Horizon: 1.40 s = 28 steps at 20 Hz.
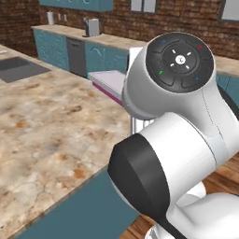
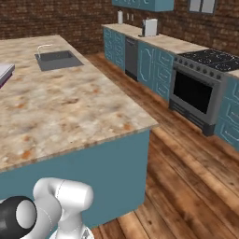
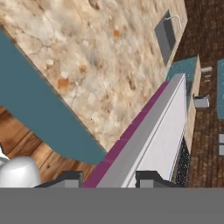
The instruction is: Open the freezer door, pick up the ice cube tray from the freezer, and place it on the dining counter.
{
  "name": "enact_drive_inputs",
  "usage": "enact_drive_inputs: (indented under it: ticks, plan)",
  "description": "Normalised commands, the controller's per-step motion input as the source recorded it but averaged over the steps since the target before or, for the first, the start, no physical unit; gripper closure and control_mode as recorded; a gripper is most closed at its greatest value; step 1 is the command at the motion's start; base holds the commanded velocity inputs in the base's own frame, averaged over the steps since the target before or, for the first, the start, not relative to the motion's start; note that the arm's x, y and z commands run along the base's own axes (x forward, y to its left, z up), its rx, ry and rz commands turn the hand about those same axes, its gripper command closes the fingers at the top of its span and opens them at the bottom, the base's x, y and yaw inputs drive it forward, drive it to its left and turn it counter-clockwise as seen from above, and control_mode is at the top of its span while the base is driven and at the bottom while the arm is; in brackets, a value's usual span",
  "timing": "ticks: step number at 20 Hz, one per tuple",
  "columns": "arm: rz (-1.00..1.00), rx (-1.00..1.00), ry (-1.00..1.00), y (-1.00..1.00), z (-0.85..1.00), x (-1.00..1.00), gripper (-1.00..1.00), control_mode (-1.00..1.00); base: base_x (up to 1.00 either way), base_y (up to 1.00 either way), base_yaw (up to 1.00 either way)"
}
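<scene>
Item 1. Ice cube tray (image 3: 153, 131): thin, flat, pale grey on top with a magenta side. In the hand view it runs from bottom centre up toward the upper right, passing between the two dark fingertips of the pincer (image 3: 109, 179). The pincer is pinching the tray by its near end, fingers on either side of the thin edge. In the left base view the tray (image 1: 108, 80) shows at centre, partly behind the arm's white wrist, held level above the bench. A sliver of it (image 2: 4, 72) sits at the left edge of the right base view.

Item 2. Dining bench (image 1: 46, 121): beige marbled stone with orange flecks on a teal base. It fills the left half of the left base view and the upper left of the right base view (image 2: 70, 112). The tray appears to hang over its near part, not yet resting on the stone; likely held flat so it can be lowered without tipping.

Item 3. Sink (image 2: 57, 59): grey inset basin, upper left of the right base view, well apart from the tray.

Item 4. Oven (image 2: 196, 95): black front, right side of the right base view, against the wall cabinets.

Status, as judged: carrying still under way, setting down remains.
</scene>
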Motion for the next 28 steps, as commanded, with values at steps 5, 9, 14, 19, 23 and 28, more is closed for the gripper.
enact_drive_inputs:
  ticks: [5, 9, 14, 19, 23, 28]
  plan:
    - [0.0, 0.0, 0.0, 0.0, 0.0, 0.0, 1.0, 1.0, -0.02, 0.0, 0.33]
    - [0.0, 0.0, 0.0, 0.0, 0.0, 0.0, 1.0, 1.0, -0.1, 0.32, 0.33]
    - [0.0, 0.0, 0.0, 0.0, 0.0, 0.0, 1.0, 1.0, -0.03, 0.48, 0.3]
    - [0.0, 0.0, 0.0, 0.0, 0.0, 0.0, 1.0, 1.0, 0.0, 0.31, 0.23]
    - [0.0, 0.0, 0.0, 0.0, 0.0, 0.0, 1.0, 1.0, 0.0, 0.48, 0.19]
    - [0.0, 0.0, 0.0, 0.0, 0.0, 0.0, 1.0, 1.0, 0.0, 0.53, 0.23]
